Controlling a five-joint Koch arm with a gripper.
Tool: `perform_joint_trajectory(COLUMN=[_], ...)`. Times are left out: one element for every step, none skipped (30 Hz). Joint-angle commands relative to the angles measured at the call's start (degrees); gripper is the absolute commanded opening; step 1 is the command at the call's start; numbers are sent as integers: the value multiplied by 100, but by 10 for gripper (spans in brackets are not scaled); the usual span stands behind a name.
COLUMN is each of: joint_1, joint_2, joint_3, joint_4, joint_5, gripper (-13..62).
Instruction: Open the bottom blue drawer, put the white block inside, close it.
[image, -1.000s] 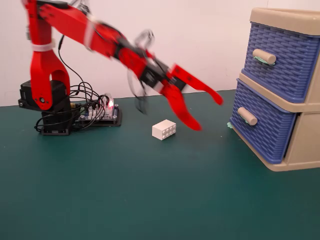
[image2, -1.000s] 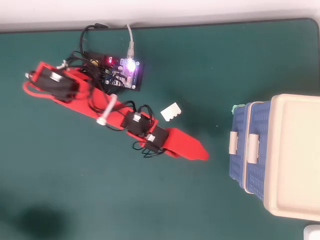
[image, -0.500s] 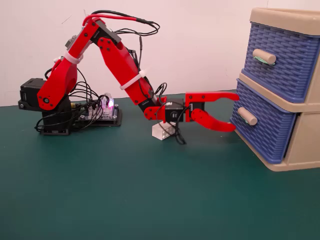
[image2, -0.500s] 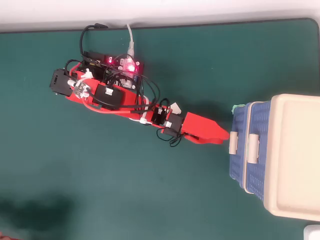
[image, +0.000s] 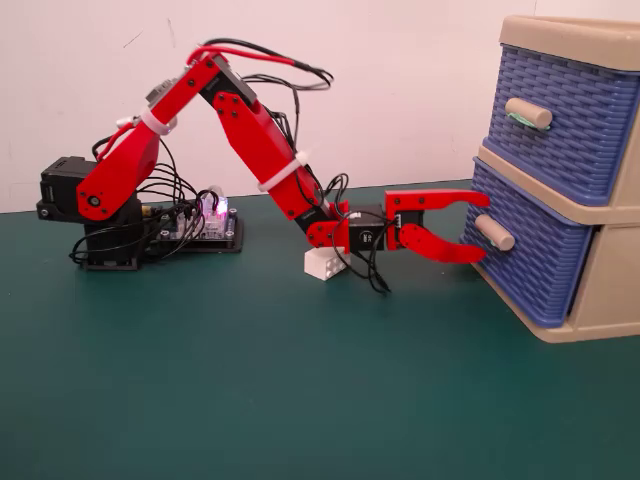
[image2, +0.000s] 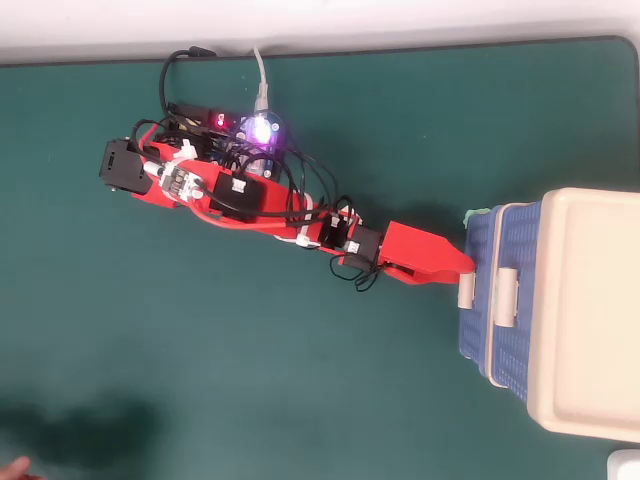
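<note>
One gripper (image: 487, 227), jaws apart above and below beige handle (image: 494, 232) of the bottom blue drawer (image: 530, 262), ready to pull; the white block (image: 322, 264) waiting at nine o'clock.

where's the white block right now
In the fixed view the white block sits on the green table, left of the cabinet, directly under the arm's wrist and behind the open gripper reaching toward the bottom blue drawer. The overhead view hides it.
</note>
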Motion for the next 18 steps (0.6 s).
perform_joint_trajectory(joint_1=[-79, -79, -79, -53, -18, 18, 53, 62, 62, 62, 62, 70, 70, 79, 88, 88, 97, 105], joint_2=[44, -18, -88, -193, -272, -352, -422, -475, -501, -510, -527, -536, -536, -536, -536, -527, -519, -519], joint_3=[-404, -510, -615, -773, -914, -1028, -1143, -1230, -1266, -1266, -1266, -1266, -1266, -1266, -1266, -1266, -1266, -1266], joint_4=[-97, -53, -9, 62, 123, 176, 229, 272, 290, 299, 334, 396, 448, 536, 624, 738, 817, 870], joint_5=[-105, -141, -176, -202, -202, -202, -211, -211, -211, -229, -246, -246, -246, -246, -246, -246, -246, -246], gripper=[273, 269, 254, 232, 215, 206, 201, 198, 185, 160, 124, 60, 6, -42, -80, -81, -81, -81])
